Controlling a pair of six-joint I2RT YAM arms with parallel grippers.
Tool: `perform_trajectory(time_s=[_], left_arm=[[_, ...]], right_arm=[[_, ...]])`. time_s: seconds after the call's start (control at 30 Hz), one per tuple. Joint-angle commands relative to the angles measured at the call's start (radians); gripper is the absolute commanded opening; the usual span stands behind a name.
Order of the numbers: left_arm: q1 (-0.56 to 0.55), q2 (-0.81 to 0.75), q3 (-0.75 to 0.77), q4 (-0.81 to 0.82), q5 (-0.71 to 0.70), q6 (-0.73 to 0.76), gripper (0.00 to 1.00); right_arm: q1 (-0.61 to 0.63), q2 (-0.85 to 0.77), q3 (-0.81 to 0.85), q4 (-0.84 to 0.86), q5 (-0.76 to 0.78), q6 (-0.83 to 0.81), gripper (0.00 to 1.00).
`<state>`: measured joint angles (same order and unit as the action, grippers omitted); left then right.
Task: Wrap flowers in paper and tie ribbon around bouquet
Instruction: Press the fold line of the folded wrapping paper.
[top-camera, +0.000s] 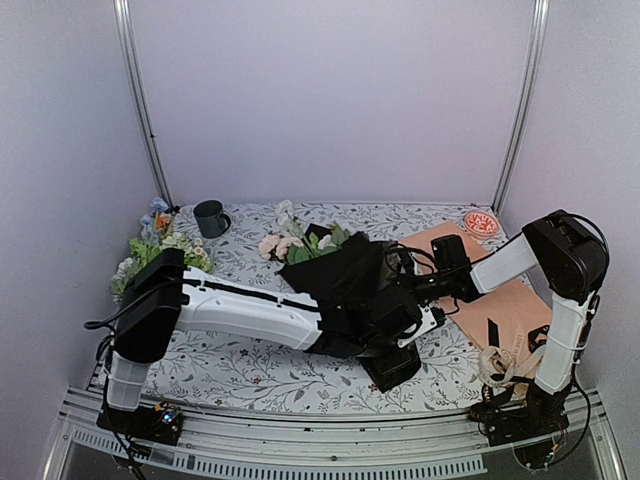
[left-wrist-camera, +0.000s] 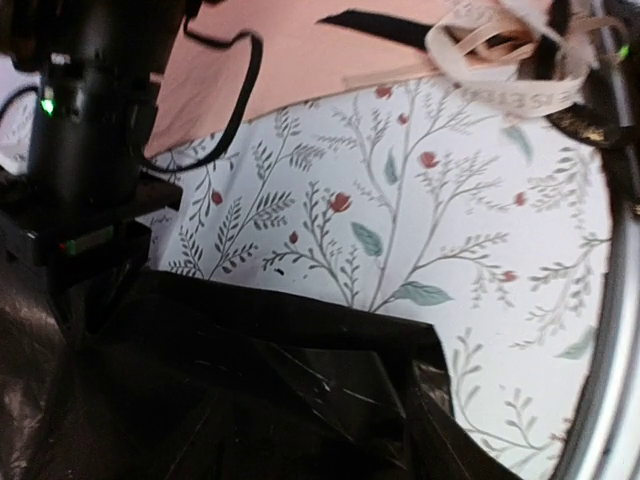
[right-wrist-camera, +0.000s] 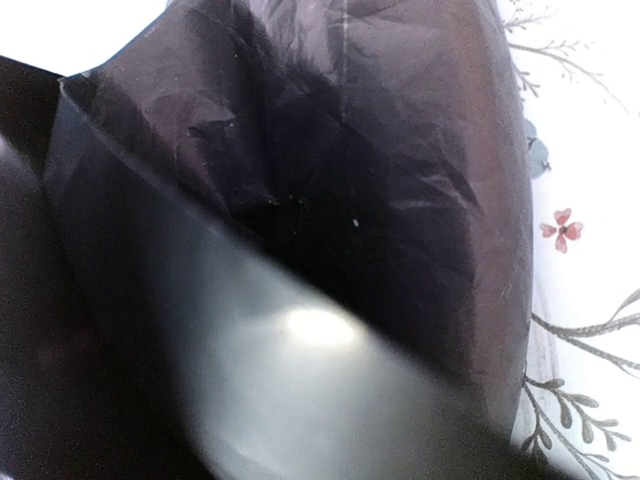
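The black paper (top-camera: 345, 275) lies bunched round the flowers (top-camera: 290, 243) mid-table, making a rough bouquet whose pink and white blooms stick out at its far left end. My left gripper (top-camera: 400, 335) sits at the paper's near right edge. In the left wrist view the paper (left-wrist-camera: 250, 400) covers its fingers. My right gripper (top-camera: 405, 268) reaches in from the right and is shut on the paper's right edge. Raised paper (right-wrist-camera: 380, 150) fills the right wrist view and hides the fingers. The cream ribbon (top-camera: 505, 365) lies heaped by the right arm's base; it also shows as a pile of ribbon (left-wrist-camera: 500, 50) in the left wrist view.
A peach sheet (top-camera: 500, 295) lies at the right with a black ribbon (top-camera: 500, 330) on it. A dark green mug (top-camera: 210, 217) stands at the back left, and a mixed flower bunch (top-camera: 150, 245) lies beside it. A small red dish (top-camera: 481, 222) sits at the back right.
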<state>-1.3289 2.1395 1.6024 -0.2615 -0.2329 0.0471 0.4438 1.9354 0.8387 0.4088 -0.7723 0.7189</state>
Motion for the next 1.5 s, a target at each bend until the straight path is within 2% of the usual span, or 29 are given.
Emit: perform_trajectory(time_s=[0.0, 0.17, 0.27, 0.33, 0.47, 0.63, 0.7, 0.77, 0.9, 0.97, 1.07, 1.17, 1.23, 1.33, 1.37, 1.4, 1.47], left_arm=[[-0.008, 0.101, 0.063, -0.033, -0.035, 0.02, 0.61], [-0.009, 0.149, 0.07, -0.073, 0.023, 0.024, 0.61], [-0.009, 0.148, 0.036, -0.078, 0.106, 0.036, 0.61], [-0.009, 0.15, 0.019, -0.088, 0.155, 0.046, 0.6], [-0.005, 0.154, 0.003, -0.119, 0.169, 0.046, 0.56], [0.0, 0.147, -0.028, -0.137, 0.181, 0.045, 0.56], [0.001, 0.141, -0.036, -0.136, 0.189, 0.046, 0.56], [0.002, 0.139, -0.041, -0.137, 0.195, 0.045, 0.56], [0.002, 0.137, -0.05, -0.136, 0.206, 0.044, 0.55], [0.001, 0.133, -0.058, -0.137, 0.211, 0.045, 0.55], [0.001, 0.123, -0.077, -0.141, 0.216, 0.048, 0.55], [0.0, 0.111, -0.101, -0.144, 0.224, 0.056, 0.55], [0.0, 0.097, -0.121, -0.154, 0.226, 0.063, 0.55], [0.001, 0.057, -0.183, -0.164, 0.22, 0.073, 0.56], [0.001, 0.037, -0.207, -0.162, 0.215, 0.075, 0.58], [0.001, 0.016, -0.234, -0.154, 0.209, 0.078, 0.6], [0.001, -0.031, -0.287, -0.13, 0.197, 0.085, 0.66]], right_arm=[[-0.005, -0.011, -0.014, 0.036, 0.001, 0.006, 0.0], [-0.005, -0.023, -0.018, 0.034, 0.004, 0.004, 0.01], [-0.005, -0.035, -0.019, 0.017, 0.018, 0.0, 0.1], [-0.005, -0.043, -0.007, -0.032, 0.043, -0.01, 0.25], [-0.008, -0.081, 0.022, -0.184, 0.095, -0.087, 0.44], [-0.029, -0.151, 0.074, -0.476, 0.19, -0.254, 0.72], [-0.044, -0.177, 0.069, -0.547, 0.183, -0.307, 0.83], [-0.054, -0.191, 0.063, -0.609, 0.155, -0.357, 0.99], [-0.053, -0.162, 0.05, -0.613, 0.056, -0.407, 0.99], [-0.052, -0.127, 0.05, -0.602, 0.054, -0.406, 1.0], [-0.049, -0.07, 0.047, -0.531, -0.015, -0.393, 0.92], [-0.018, -0.01, 0.061, -0.438, -0.126, -0.353, 0.76], [-0.006, 0.009, 0.055, -0.375, -0.168, -0.322, 0.58], [-0.004, 0.007, 0.018, -0.262, -0.171, -0.232, 0.25], [-0.005, 0.003, 0.004, -0.222, -0.157, -0.212, 0.11], [-0.004, 0.0, -0.011, -0.193, -0.142, -0.182, 0.04], [0.004, -0.003, -0.043, -0.122, -0.121, -0.122, 0.01]])
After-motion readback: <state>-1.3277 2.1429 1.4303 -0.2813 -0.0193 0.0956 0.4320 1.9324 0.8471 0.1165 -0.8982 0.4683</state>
